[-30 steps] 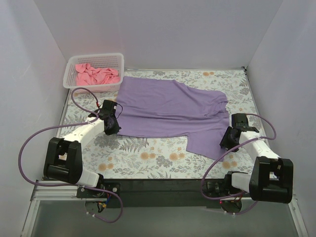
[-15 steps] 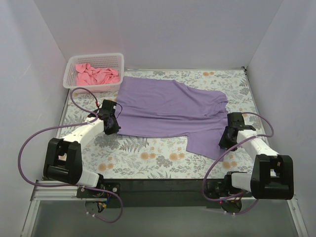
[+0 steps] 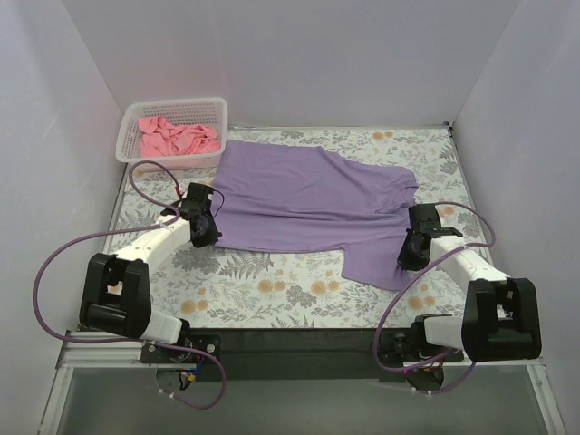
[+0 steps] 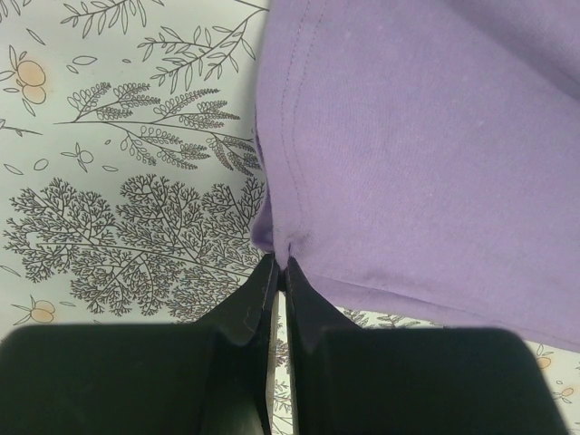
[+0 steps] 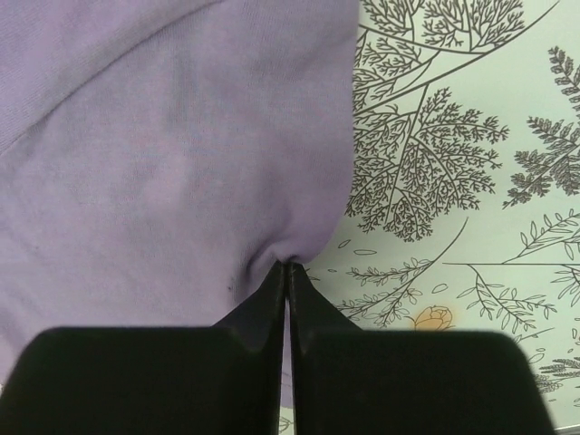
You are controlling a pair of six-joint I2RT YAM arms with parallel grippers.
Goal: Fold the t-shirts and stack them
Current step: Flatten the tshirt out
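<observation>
I see the lavender t-shirt (image 3: 308,199) lying spread flat on the floral tablecloth (image 3: 272,281) that covers the tabletop, with a loose flap hanging toward me at its near-right corner. A white mesh basket (image 3: 127,149) stands at the shirt's far-left corner, its wall just meeting the cloth, and the salmon-pink t-shirt (image 3: 177,138) sits crumpled inside it.

My left gripper (image 3: 214,227) is at the shirt's left edge, close to the near corner. From its wrist camera the jaws are pressed together on the stitched hem, and a small peak of purple cloth rises between the tips. That grip looks the same as a second ago, and the arm has not shifted.

The change is on the other side. A second ago my right gripper (image 3: 405,260) stood at the shirt's right edge, over the purple cloth of the flap, with its jaws partly apart. Now it has slid inward and sits on the right border of the near flap. Its wrist camera shows the jaws shut on the edge of the lavender t-shirt (image 5: 154,154), the fabric puckering where the tips meet, with fern-printed tablecloth (image 5: 453,136) on the outer side.

The shirt's outline looks much as it did before; both pinched edges lie low against the tabletop.
</observation>
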